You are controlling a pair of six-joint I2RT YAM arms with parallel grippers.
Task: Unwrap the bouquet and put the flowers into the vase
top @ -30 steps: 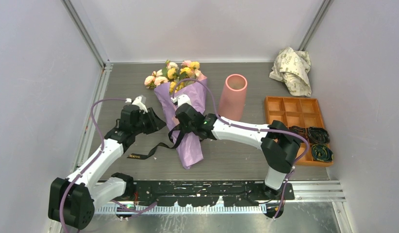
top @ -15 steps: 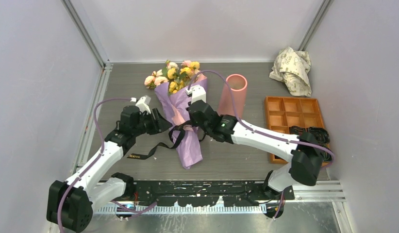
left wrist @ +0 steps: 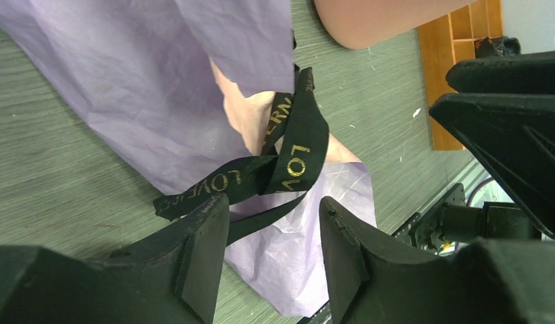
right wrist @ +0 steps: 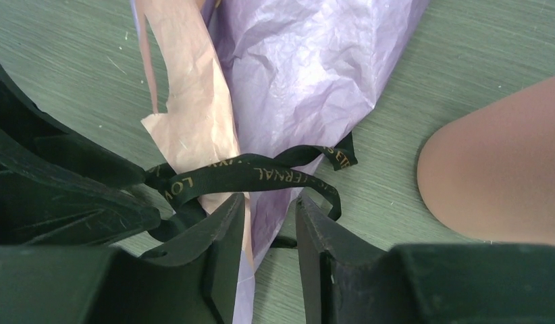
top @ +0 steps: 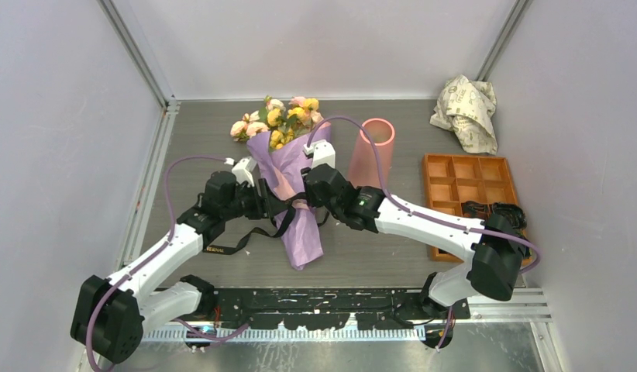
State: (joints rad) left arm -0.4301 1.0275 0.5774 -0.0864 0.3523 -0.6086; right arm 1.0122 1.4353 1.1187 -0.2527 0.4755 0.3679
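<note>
The bouquet (top: 298,225) lies on the table in its lilac paper cone, with the flowers (top: 278,116) at the far end. A black ribbon (left wrist: 292,152) with gold lettering is looped round its middle. My left gripper (top: 263,203) is against the ribbon from the left, open, and a ribbon strand crosses just beyond its fingertips (left wrist: 208,226). From the right, my right gripper (right wrist: 269,216) stands open by a narrow gap over the paper's edge, with the ribbon (right wrist: 254,169) just past its tips. The salmon-pink vase (top: 373,151) stands upright right of the bouquet.
A crumpled printed white paper (top: 465,108) lies at the back right. An orange compartment tray (top: 455,174) holds dark ribbon coils (top: 505,218) at the right. A loose ribbon tail (top: 230,246) trails left of the cone. Walls close in on three sides.
My left gripper has moved right, up to the ribbon, and opened wider. The right arm has drawn back to the right, its wrist shifted toward the vase side of the bouquet.
</note>
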